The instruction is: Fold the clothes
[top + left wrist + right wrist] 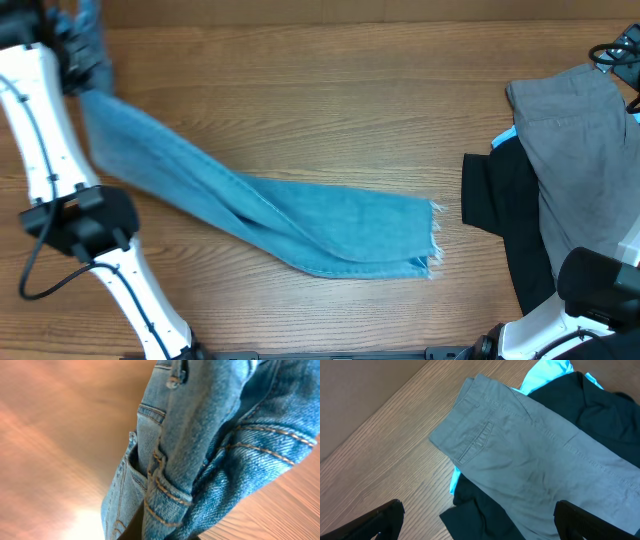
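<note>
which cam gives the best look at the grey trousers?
Right wrist: the grey trousers fill much of the frame, waistband and pocket seam clear, lying over a black garment. Overhead shows them only small at the right edge. Left wrist shows just the jeans up close, no grey trousers.

Lighting was bright, soft and even from above, with only faint shadows under the jeans [300,215]. Overhead looked sharp except top-left, where motion blur smeared the denim. The left wrist cam had a warm glare patch on the table [82,522] and mushy, out-of-focus wood. The right wrist cam was crisp.
</note>
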Motion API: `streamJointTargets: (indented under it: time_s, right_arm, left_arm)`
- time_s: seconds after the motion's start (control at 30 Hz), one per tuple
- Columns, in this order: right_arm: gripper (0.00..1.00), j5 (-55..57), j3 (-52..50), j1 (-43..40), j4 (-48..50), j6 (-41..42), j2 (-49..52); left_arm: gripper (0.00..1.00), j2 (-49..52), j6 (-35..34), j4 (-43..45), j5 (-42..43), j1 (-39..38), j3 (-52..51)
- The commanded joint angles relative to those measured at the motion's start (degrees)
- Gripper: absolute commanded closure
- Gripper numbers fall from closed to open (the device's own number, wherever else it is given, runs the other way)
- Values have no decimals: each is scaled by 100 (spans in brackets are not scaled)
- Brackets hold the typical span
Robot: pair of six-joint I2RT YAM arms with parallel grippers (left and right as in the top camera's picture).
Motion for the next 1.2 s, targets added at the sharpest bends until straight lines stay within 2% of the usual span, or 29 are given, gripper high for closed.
streamJointTargets:
  time_s: [0.0,0.03,0.07,0.1,0.13,0.17,0.2,0.23,0.27,0.57,0.77,0.93,1.07,1.17]
  right_arm:
    - [0,-24,94,4,17,17,-175]
    - [0,-24,94,4,17,17,-175]
    - [0,-24,94,4,17,17,-175]
    - [0,-24,94,4,17,20,-175]
    - [0,-24,94,4,17,17,-175]
    - [0,-24,94,4,17,20,-175]
    - [0,-24,94,4,17,20,-175]
    - [0,-24,94,4,15,17,-175]
    - [0,-24,94,4,17,17,-175]
    - [0,-24,94,4,17,20,-175]
    - [0,-24,94,4,17,17,-175]
    - [0,-24,94,4,17,17,-175]
    - [0,-24,94,4,17,20,-175]
    - [0,-24,94,4,92,20,-175]
  left_arm:
    - [39,-52,-195,-22,-310,811,-295]
    - [0,-52,-315,-42,-308,994,-411]
    - [0,-52,-407,-76,-271,1147,-509]
    - [13,-52,-452,-103,-197,1276,-597]
    - [21,-52,-501,-118,-111,1392,-678]
    - [20,-52,-577,-142,-11,1497,-752]
    - [14,-52,-640,-175,122,1606,-817]
    - [2,-52,-688,-210,245,1692,-863]
    - [0,-52,-691,-219,402,1762,-909]
    - [0,-52,-505,-315,1156,1788,-953]
    - [0,-52,59,-227,1580,1412,-953]
    - [0,-50,240,-48,1451,901,-1051]
    - [0,-50,192,166,835,380,-1335]
    - [0,-50,-131,356,114,-24,-1674]
